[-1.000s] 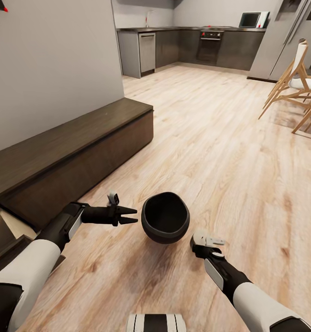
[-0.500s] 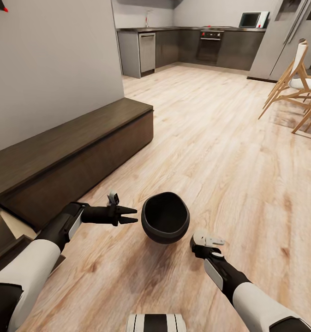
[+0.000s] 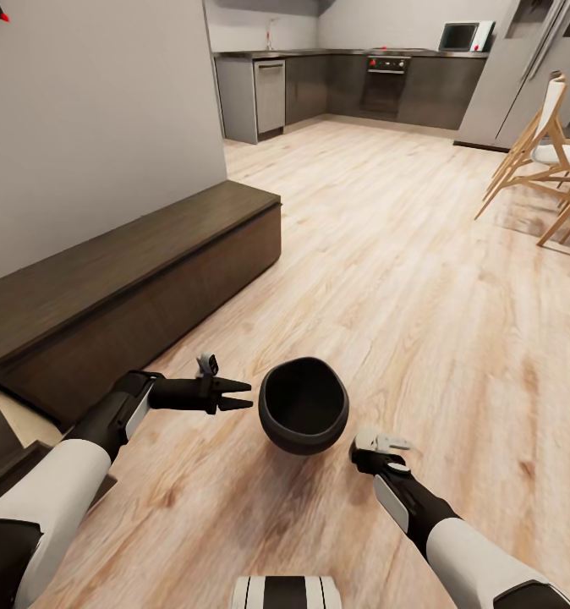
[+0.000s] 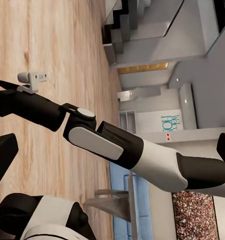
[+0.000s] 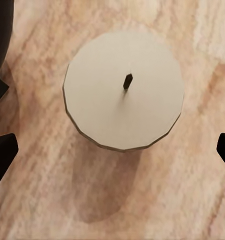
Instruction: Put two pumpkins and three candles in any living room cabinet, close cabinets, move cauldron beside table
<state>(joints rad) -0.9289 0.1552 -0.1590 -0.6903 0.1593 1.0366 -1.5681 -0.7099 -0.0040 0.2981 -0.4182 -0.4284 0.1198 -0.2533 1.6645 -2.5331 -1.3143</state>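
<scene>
Right now your right gripper (image 5: 112, 150) hangs spread wide straight above the candle (image 5: 123, 90), upright on the floor just beside the cauldron (image 3: 304, 406), so descend vertically; your left gripper (image 3: 243, 395) looks open, empty.

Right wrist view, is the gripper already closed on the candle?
No, the candle stands free on the floor, with the fingertips spread wide on either side.

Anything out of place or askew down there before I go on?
Yes, though the round black cauldron stands upright on the wooden floor, mouth facing up. A pale round candle stands on the floor below the right tool. The long dark brown cabinet has a front open at its near end.
</scene>
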